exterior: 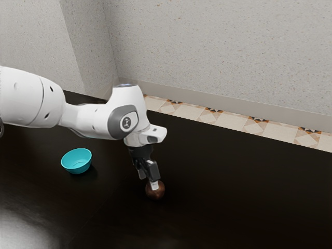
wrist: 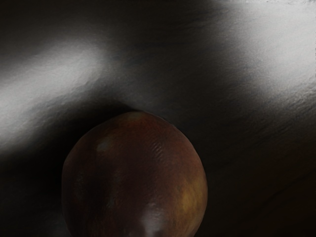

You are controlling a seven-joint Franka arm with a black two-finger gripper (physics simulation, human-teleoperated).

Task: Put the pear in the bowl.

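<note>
Approx. midway thru the job, I'd judge: the reach is done, the carry isn't. The end effector (exterior: 149, 182) is down at the pear (exterior: 155, 190), pointing at the counter (exterior: 233, 181) w/ a bit of tilt, its lower end right up against the pear in the exterior view. Can't tell whether it has a grip or is just placed around the pear, b/c the far side of the contact is hidden, so no call on released vs. clenched. The pear (pretty round for one, red-brown w/ a yellowish patch) is under the hand, at or v. near the counter; can't say for sure if it's resting there or a touch above. The wrist view has it big and close, which fits w/ the hand being at grasp height. The bowl (exterior: 77, 161), turquoise, sits upright on the counter, well apart from the pear, toward the exterior view's left, on the side the arm (exterior: 88, 116) comes in from. Nothing of the pear is in it. So what's left, prob. in this order: make sure of the grip, lift enough to clear the rim, carry back to the bowl, lower, let go. Main risk is the pear's round, smooth-looking skin: an off-center squeeze could roll it out, so worth a quick check of the hold on lift before any sideways travel.
</note>
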